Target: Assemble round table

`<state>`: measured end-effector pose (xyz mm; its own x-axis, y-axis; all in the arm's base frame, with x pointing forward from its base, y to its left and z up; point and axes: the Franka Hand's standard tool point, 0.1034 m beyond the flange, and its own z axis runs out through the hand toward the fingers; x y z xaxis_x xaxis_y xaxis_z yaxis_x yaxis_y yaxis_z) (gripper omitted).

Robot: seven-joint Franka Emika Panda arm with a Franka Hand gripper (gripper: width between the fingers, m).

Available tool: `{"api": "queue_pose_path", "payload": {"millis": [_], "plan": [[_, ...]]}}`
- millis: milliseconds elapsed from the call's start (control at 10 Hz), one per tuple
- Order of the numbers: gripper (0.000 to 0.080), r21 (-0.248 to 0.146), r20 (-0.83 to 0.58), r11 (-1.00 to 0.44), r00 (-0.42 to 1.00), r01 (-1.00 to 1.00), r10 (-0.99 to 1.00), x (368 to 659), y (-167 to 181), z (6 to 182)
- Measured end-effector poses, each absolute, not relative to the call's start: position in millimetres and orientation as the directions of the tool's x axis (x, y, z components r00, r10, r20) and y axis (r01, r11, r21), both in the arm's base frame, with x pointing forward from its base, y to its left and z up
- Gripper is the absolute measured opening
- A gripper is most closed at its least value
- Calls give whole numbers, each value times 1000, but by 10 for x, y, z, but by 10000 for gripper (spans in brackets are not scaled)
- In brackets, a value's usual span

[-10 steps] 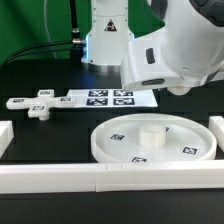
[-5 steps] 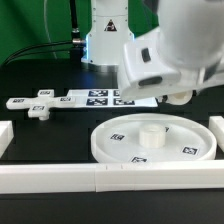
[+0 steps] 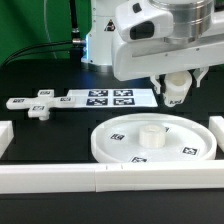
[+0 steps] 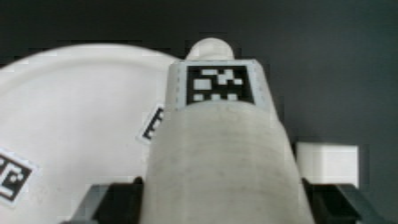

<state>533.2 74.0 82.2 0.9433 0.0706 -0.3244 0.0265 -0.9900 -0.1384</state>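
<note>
The large white rimmed disc [image 3: 120, 143] lies flat on the black table with its central hub [image 3: 150, 133] pointing up. My gripper [image 3: 175, 92] hangs above the disc's far right edge, shut on the short white cylinder leg [image 3: 175, 90]. In the wrist view the leg [image 4: 217, 140] stands between the dark fingers [image 4: 111, 200], its square tag facing the camera, and the disc [image 4: 71, 110] lies behind it. The small flat base piece [image 3: 38, 106] lies on the table at the exterior view's left.
The marker board [image 3: 110, 98] lies behind the disc. Long white border rails run along the front [image 3: 100, 180], the left [image 3: 5, 135] and the right [image 3: 215, 128]. The robot's base [image 3: 105, 40] stands at the back.
The wrist has shifted a little and turned. The gripper with the leg, hidden behind the arm before, now shows pointing down above the disc's far right edge.
</note>
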Motion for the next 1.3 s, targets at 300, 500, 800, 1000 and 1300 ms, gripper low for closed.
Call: {"api": "queue_pose_path", "payload": {"millis": [300,500,800,1000,1300], "plan": [[409,-126,-109,-986,987,108,122,5562,628,1067],[409,-103,36,-987,992,126,123,5696,569,1228],[409,-47,254,-987,957,155,138,5773,494,1186],[409,21,393,-976,896,215,206,5831,410,1222],[409,29,398,-974,891,225,218,5799,404,1170]]}}
